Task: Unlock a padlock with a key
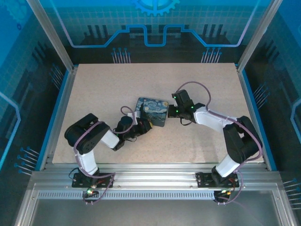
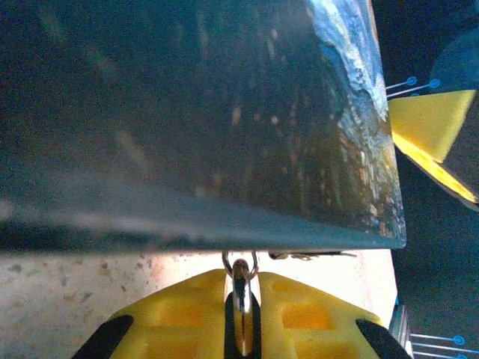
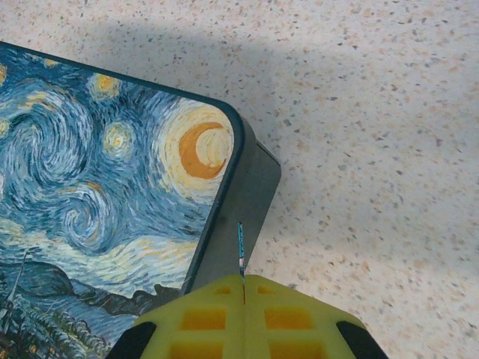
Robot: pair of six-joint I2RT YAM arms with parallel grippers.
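So far: I judge both pieces gripped, key not yet in the padlock; inserting and turning remain.
Left gripper [image 2: 241, 299]: jaws pinching the padlock [image 2: 241, 278] just under the box [image 2: 187, 112] wall.
Right gripper [image 3: 243, 288]: jaws pinching the key [image 3: 241, 248] beside the box corner.
Box: lid down, contents hidden.

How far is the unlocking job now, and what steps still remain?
Done: both things are picked up. The left end effector is shut on the padlock, its loop toward the box. The right end effector is shut on the key, its thin tip sticking out by the box corner. In hand: they are at different sides of the box. Remaining: bring them together, insert the key, turn it.
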